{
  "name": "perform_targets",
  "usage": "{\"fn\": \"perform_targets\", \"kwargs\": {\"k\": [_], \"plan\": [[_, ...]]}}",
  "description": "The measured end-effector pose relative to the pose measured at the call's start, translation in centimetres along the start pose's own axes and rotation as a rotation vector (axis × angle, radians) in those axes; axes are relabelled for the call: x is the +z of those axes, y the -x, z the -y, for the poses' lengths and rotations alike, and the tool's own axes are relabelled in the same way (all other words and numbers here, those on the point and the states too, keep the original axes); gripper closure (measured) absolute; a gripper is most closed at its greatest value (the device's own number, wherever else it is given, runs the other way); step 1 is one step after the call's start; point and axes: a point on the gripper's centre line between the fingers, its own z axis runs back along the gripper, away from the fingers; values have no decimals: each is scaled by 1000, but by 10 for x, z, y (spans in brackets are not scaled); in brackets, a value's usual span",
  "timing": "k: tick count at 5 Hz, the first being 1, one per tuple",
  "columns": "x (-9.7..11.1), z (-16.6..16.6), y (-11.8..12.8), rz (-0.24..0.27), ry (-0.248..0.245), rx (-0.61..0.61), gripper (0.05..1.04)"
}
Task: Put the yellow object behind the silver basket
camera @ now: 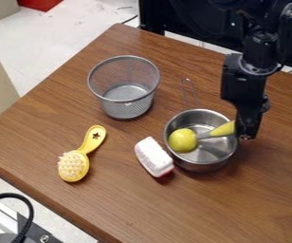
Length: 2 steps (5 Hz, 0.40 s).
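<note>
Two yellow things fit the order: a brush (74, 164), lying near the silver basket (127, 108), and a ball-ended tool (183, 140), resting in the metal pot (202, 166). The gripper (247, 136) hangs at the pot's rim by the tool's handle; how wide it stands, or whether it has hold of that handle, I cannot tell. Either looks light and stiff. Best grip the tool by its handle, since the round head may roll away, and the brush across its smooth handle, clear of the bristles.
</note>
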Motion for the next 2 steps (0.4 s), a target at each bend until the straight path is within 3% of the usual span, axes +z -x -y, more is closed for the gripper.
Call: {"fn": "perform_targets", "kwargs": {"k": [2], "plan": [[11, 4, -5, 27, 7, 26, 844]]}}
